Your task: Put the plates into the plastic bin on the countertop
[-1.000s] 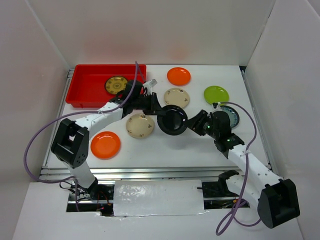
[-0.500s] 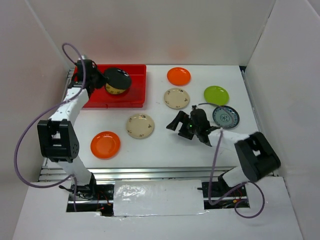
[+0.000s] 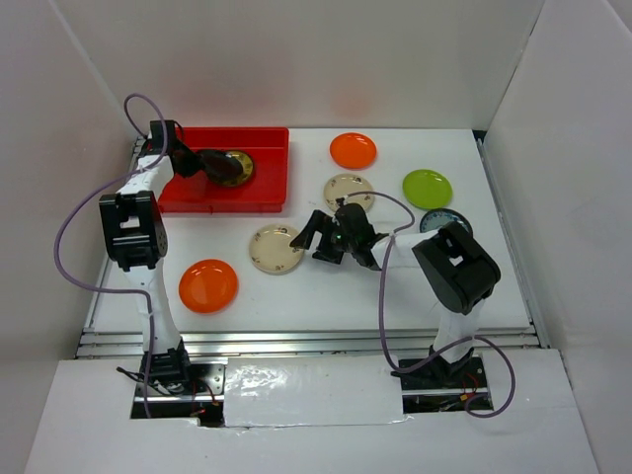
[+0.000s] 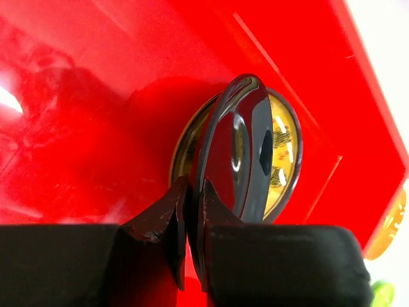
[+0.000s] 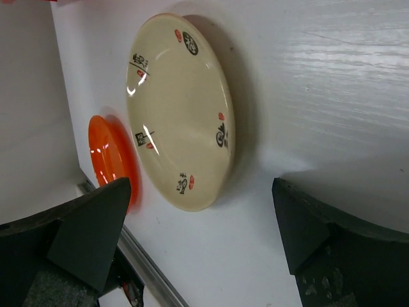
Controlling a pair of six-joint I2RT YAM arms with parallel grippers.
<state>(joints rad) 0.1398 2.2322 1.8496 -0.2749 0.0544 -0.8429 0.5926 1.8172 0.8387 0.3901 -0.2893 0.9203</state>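
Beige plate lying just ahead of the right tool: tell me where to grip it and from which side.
Best bet: grip the rim nearest the right tool, one finger above, one below. The beige plate lies flat on the countertop, but its upturned rim stands off the surface, and the open tool faces that edge.

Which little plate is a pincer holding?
The glossy black round plate: the left pincer pinches its rim over the red plastic bin. The other plates lie flat, ungripped.
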